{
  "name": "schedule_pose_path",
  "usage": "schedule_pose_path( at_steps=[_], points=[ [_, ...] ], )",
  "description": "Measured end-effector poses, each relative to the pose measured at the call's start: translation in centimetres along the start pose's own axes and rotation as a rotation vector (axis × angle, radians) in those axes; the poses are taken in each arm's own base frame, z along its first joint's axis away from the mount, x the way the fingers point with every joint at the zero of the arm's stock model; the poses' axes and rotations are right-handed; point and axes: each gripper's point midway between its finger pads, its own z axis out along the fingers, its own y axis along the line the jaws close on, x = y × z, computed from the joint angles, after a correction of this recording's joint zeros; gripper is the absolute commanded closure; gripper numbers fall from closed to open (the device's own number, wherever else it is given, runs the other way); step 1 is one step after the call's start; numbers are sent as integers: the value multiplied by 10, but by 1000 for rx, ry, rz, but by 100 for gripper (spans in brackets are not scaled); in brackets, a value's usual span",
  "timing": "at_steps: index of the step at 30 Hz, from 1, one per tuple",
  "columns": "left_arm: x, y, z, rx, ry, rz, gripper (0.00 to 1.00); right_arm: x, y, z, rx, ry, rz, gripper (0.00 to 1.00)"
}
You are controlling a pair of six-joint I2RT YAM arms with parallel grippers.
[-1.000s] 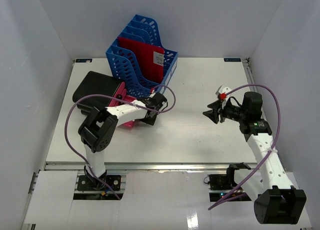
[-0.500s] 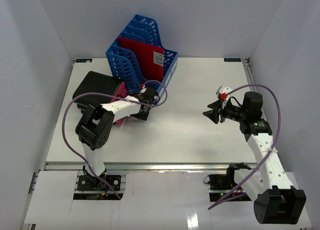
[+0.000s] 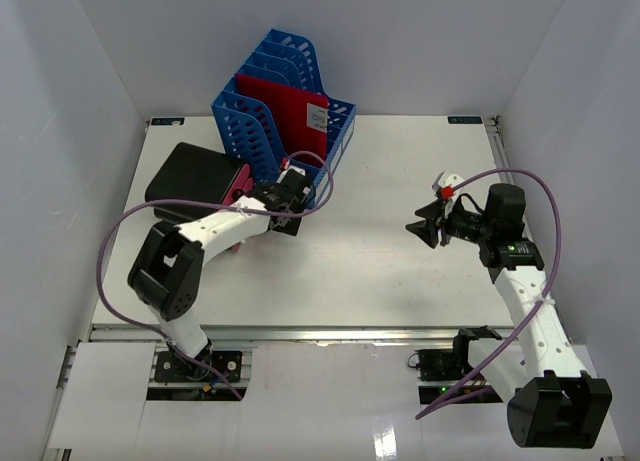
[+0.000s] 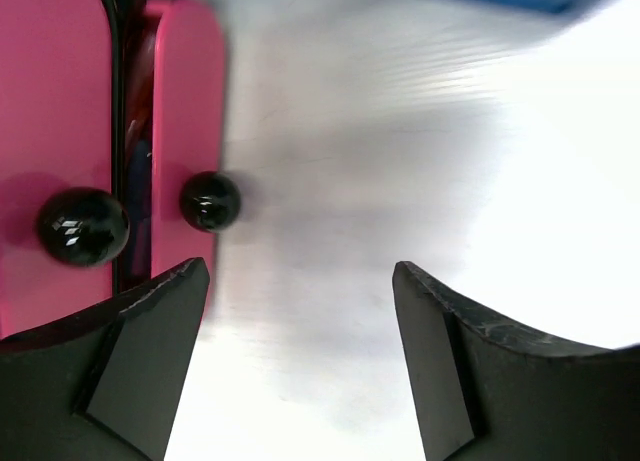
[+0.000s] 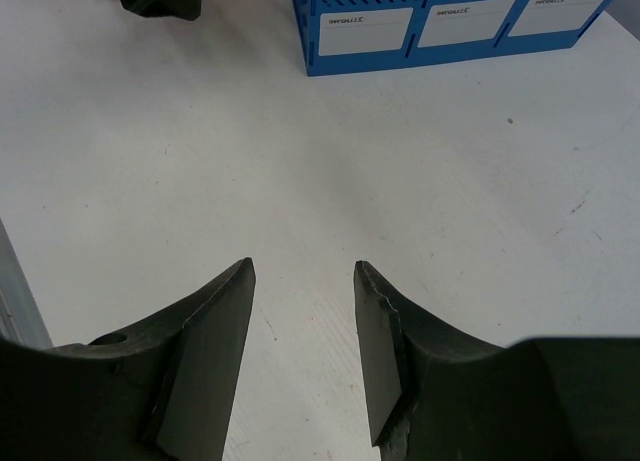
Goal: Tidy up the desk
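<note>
The white desk [image 3: 400,271] carries a blue slotted file rack [image 3: 262,131] at the back left, with a red folder [image 3: 292,113] standing in it. A black drawer box with pink fronts and round black knobs stands at the left. My left gripper [image 3: 285,196] is low at the rack's front corner, open. In the left wrist view the left gripper [image 4: 300,269] has bare desk between its fingers and the pink drawer fronts just left of it. My right gripper [image 3: 425,226] hovers open over bare desk at the right, holding nothing [image 5: 303,266].
The rack's labelled front [image 5: 450,26] shows ahead of the right gripper. White walls close in the desk on three sides. A metal rail [image 3: 300,331] runs along the front edge. Purple cables loop from both arms.
My left gripper has moved back and to the left, from in front of the pink drawers to the rack's front corner. The right arm has not moved.
</note>
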Motion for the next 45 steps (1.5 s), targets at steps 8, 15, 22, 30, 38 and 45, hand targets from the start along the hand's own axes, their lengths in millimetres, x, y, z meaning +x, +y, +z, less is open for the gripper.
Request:
schedule_pose_path(
  at_steps=[8,15,22,30,38,45],
  points=[
    [-10,-18,-19,125,-84,-55,24,2,-1,1,0,5,7,49],
    [34,-25,29,40,54,49,26,3,-3,-1,9,7,11,49],
    [32,-14,49,-36,51,82,24,4,-4,-1,12,7,13,49],
    [17,12,67,-141,27,45,22,4,-5,-1,13,8,14,48],
    [17,13,67,-128,30,43,20,5,-5,-1,12,9,15,36],
    [30,-9,17,180,5,-13,5,2,-1,-1,-8,-4,-13,9]
  ],
)
